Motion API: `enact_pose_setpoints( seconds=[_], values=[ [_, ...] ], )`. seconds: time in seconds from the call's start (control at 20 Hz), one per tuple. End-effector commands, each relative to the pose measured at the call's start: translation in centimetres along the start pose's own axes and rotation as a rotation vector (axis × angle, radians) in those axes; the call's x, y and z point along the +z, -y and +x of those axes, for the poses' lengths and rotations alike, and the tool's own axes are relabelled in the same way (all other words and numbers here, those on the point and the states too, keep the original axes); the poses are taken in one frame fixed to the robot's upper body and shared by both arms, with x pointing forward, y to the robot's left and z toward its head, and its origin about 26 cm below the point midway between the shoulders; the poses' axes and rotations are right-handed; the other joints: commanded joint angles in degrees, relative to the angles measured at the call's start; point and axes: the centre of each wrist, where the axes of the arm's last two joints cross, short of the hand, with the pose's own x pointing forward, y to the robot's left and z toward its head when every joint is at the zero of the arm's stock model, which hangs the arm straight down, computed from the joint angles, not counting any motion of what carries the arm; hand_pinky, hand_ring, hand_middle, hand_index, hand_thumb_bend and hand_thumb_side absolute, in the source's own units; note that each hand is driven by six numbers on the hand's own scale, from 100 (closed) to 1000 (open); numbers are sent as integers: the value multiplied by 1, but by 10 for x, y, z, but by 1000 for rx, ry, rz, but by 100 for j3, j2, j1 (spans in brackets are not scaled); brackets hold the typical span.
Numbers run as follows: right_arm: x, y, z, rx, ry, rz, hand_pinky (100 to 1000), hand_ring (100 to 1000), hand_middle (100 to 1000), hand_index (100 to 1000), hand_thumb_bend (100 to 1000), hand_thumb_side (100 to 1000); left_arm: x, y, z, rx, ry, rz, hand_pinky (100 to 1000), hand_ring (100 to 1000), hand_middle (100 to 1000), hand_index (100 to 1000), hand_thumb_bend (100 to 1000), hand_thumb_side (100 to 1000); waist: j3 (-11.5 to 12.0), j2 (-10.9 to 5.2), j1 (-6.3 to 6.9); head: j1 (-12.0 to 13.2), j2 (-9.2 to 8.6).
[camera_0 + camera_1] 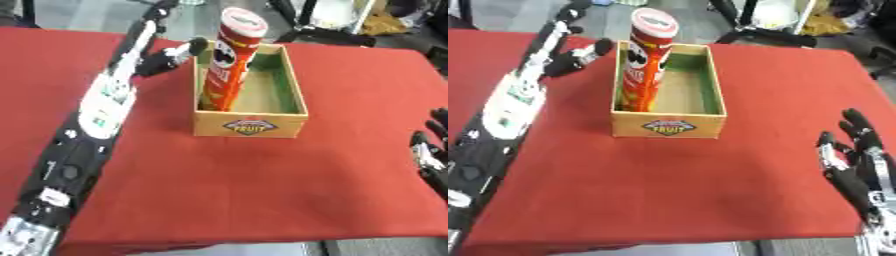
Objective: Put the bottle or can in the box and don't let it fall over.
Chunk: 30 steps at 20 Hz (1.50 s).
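Observation:
A tall red crisp can with a white lid stands inside the wooden box, at its left side, leaning a little to the right at the top. My left hand is just left of the box's far left corner, fingers straight, thumb pointing towards the can, not touching it. At the lower right my right hand hovers with fingers spread and pointing up, away from the box.
The red tablecloth covers the table. The box has green inner walls and a fruit label on its front. My left forearm stretches along the table's left side. Black stands and a chair stand beyond the far edge.

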Motion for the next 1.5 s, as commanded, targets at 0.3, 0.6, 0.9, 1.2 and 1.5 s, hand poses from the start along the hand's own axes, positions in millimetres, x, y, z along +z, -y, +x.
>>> enact_pose_setpoints(
  seconds=[0.3,0.6,0.9,1.2,1.5],
  values=[
    [0,13,1,34,3,-27,831,1000,979,1000,100,427,58,-53,14,122,-40,252,842,1000,990,947,507,844,173,41,117,-51,-12],
    [2,13,-1,30,1,-38,831,1000,979,1000,100,433,89,-38,-1,193,-163,304,828,1000,983,935,462,868,216,-3,117,-23,-12],
    [2,14,-2,34,-2,-41,831,1000,979,1000,100,437,79,-54,21,137,-49,366,811,1000,912,898,366,816,189,-35,169,-16,-12],
    [10,24,-8,72,-35,-51,831,1000,978,1000,100,437,7,-140,147,-92,731,606,842,800,782,878,441,512,275,-200,328,-126,-12],
    [17,28,-14,99,-65,-36,831,1000,979,1000,100,443,-11,-167,294,-252,1289,749,851,677,622,837,580,551,325,-353,483,-172,-12]
  ],
)
